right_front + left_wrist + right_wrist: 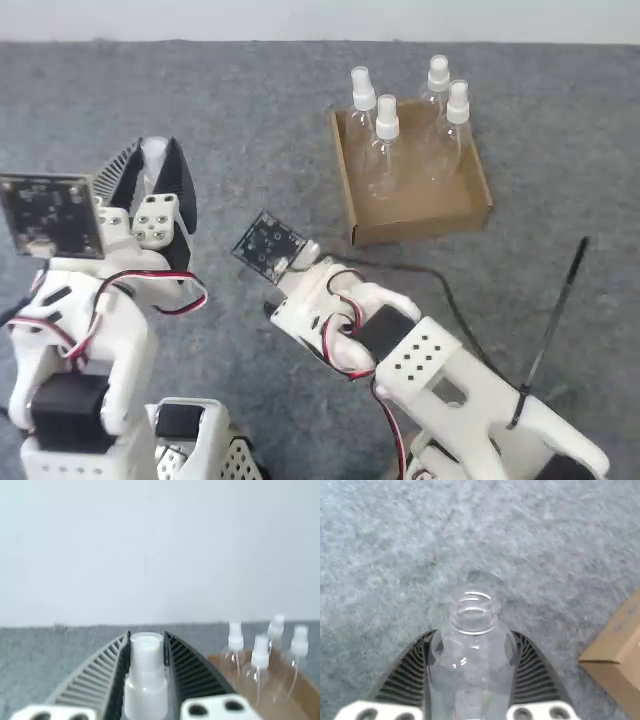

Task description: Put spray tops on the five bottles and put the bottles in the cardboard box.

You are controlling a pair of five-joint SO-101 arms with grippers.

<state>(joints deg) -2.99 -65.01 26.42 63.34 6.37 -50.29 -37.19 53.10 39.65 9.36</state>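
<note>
We see 4 clear, glossy plastic bottles [382,165] with white plastic spray tops [387,117] in a matt cardboard box [420,226]. The grey cloth [250,120] looks rough.

Grey carpet [250,120], white wall [160,550] behind

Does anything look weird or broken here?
Nothing is spilled or broken. One bottle, in the right gripper, has no top; its neck is open. The spray top sits apart in the left gripper. Four capped bottles stand upright in the cardboard box.

Overhead cam, 2 close wrist cams; box [420,222] common
</note>
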